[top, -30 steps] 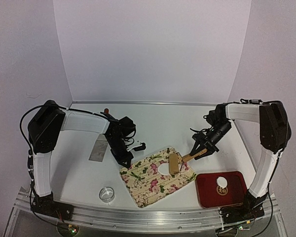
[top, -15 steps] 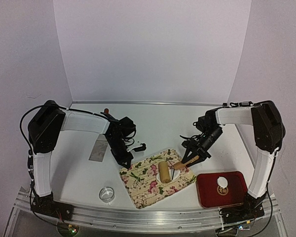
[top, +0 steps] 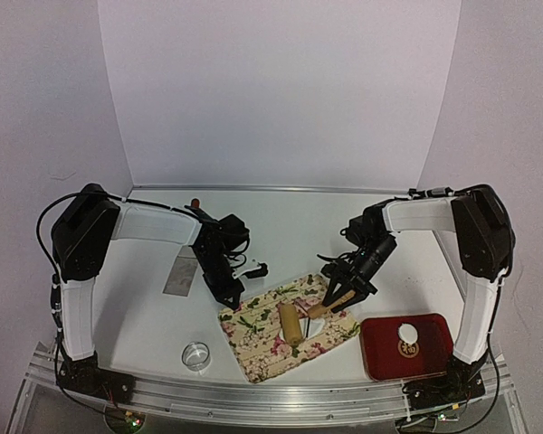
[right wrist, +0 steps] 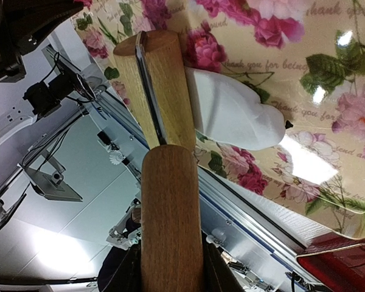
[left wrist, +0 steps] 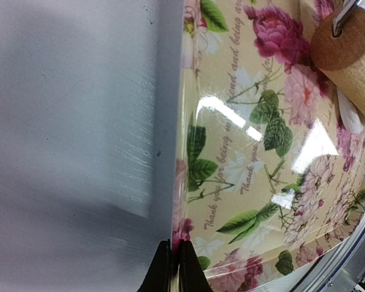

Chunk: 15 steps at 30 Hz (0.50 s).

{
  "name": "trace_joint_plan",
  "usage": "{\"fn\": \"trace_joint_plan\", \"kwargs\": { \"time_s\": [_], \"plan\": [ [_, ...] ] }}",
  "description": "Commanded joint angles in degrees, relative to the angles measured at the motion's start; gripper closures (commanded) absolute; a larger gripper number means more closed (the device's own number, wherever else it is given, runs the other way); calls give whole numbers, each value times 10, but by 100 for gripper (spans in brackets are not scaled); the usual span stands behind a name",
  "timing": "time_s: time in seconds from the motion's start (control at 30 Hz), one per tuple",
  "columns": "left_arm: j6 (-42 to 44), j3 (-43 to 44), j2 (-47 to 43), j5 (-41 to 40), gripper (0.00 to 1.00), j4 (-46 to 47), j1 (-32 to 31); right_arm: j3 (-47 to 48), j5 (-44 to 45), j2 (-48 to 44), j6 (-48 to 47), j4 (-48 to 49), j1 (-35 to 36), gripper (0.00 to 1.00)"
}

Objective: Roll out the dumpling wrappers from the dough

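Note:
A flower-printed mat (top: 262, 339) lies in the middle of the table with a flattened piece of white dough (top: 314, 320) on it. Across the dough lies a wooden rolling pin (top: 290, 324), its roller covering the dough's left part. My right gripper (top: 344, 291) is shut on the pin's handle (right wrist: 170, 231); the roller (right wrist: 155, 91) rests against the dough (right wrist: 231, 115). My left gripper (left wrist: 175, 258) is shut, pinching the mat's edge (left wrist: 185, 182) at the left corner. One small round dumpling wrapper (top: 407, 334) sits on the red tray (top: 430, 357).
A small metal ring cutter (top: 195, 354) stands near the front edge, left of the mat. A flat metal scraper (top: 181, 276) lies beside my left arm. The red tray is right of the mat, close to my right arm's base.
My right arm has pushed the rolling pin leftward and toward the near edge, over the dough. The left gripper has held still on the mat.

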Motion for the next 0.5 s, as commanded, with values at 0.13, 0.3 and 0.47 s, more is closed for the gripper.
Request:
{"fn": "trace_joint_plan", "kwargs": {
  "time_s": [0.13,0.3,0.47],
  "plan": [
    [-27,3,21,-41,100,10,0,-19,298,47,104,-9,56,100],
    [-26,9,26,-40,100,2,-1,-15,357,49,133,-4,76,100],
    [-27,16,32,-36,100,-3,0,-7,398,47,154,-2,97,100]
  ]
}}
